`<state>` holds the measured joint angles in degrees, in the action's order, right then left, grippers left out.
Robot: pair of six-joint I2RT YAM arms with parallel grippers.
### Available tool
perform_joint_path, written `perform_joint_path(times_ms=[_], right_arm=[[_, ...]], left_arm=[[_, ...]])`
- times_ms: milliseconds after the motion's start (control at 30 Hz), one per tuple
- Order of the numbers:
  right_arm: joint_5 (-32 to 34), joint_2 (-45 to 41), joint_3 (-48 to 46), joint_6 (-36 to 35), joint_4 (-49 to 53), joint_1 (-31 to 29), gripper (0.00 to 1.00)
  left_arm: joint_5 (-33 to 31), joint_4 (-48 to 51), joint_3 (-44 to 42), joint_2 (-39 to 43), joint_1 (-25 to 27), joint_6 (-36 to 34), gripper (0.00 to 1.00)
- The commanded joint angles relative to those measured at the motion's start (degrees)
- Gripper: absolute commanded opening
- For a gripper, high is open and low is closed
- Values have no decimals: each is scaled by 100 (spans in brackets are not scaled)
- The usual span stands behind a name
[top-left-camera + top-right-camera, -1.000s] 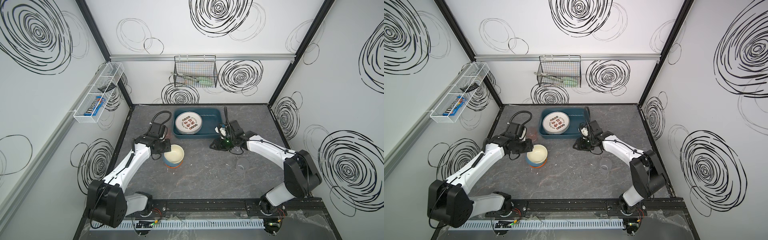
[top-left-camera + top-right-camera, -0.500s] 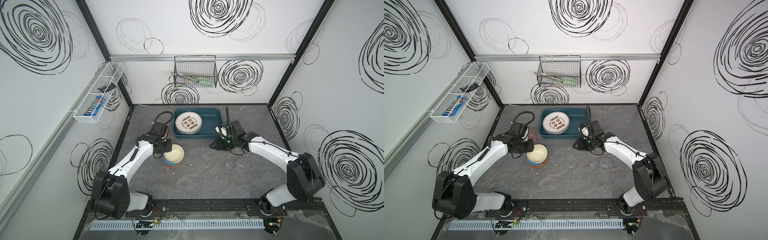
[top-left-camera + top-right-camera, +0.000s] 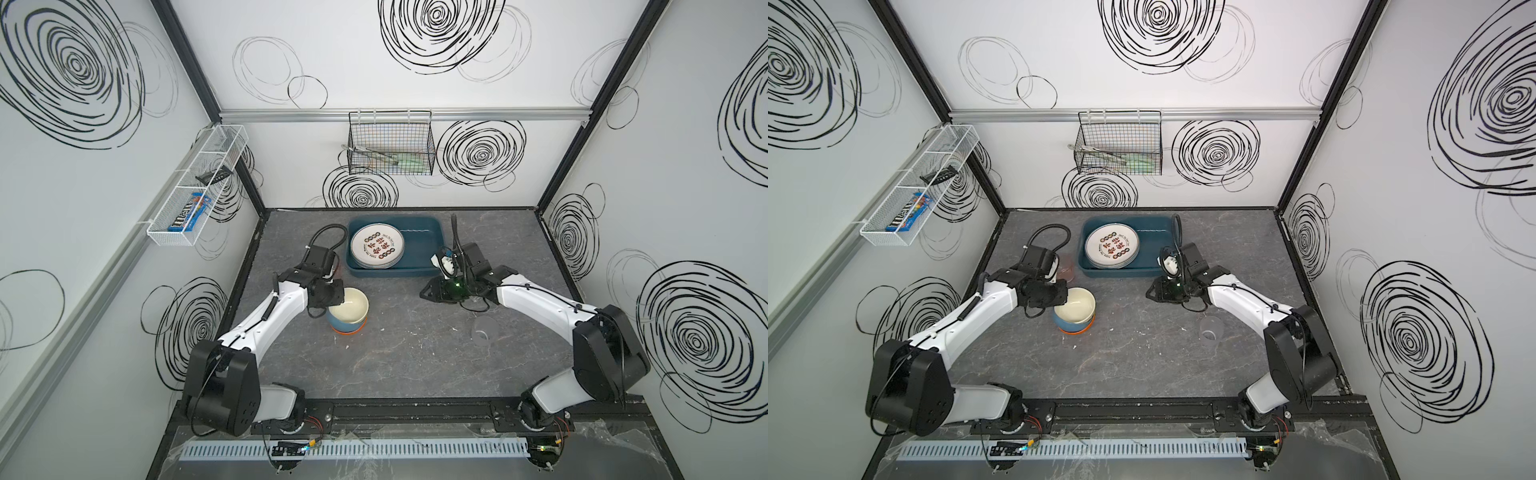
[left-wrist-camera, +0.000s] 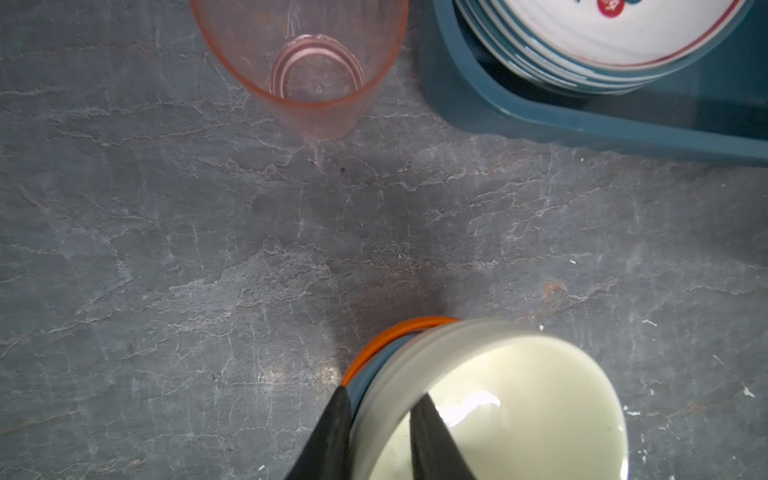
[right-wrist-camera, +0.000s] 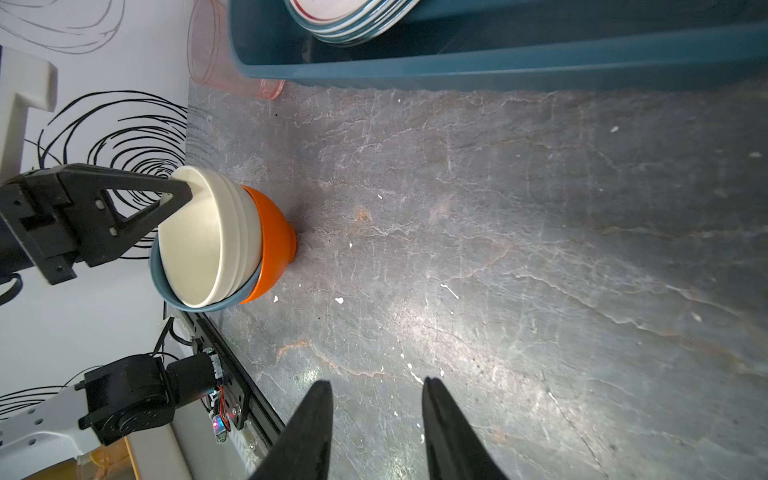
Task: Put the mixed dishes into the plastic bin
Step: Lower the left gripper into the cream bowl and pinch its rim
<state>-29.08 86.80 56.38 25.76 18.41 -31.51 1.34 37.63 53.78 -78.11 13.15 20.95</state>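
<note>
left hand (image 4: 380, 395) straddles the rim of the bowls (image 3: 352, 308) at 10 o'clock, can't tell if clamped; slick, chippable, pinch deep

Right half of the bin (image 3: 419, 245) is wide open, the plates (image 3: 377, 246) hog the left half. The pink cup (image 3: 1066, 269) sits just beside the bin's left wall, so that side's tight. Middle of the surface (image 3: 415, 361) between the bowls (image 3: 349, 309) and the clear cup (image 3: 483, 332) is free.
</note>
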Motion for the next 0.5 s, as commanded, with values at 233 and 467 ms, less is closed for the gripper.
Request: perform_joint_path(times_ms=[233,467], right_arm=[[17,7,-31,91,-135,-19,41],[38,-15,-66,107,-131,-18,41]], left_arm=[[-178,91,-8,199,144,-65,17],[-230,205,72,320,203,-56,11]])
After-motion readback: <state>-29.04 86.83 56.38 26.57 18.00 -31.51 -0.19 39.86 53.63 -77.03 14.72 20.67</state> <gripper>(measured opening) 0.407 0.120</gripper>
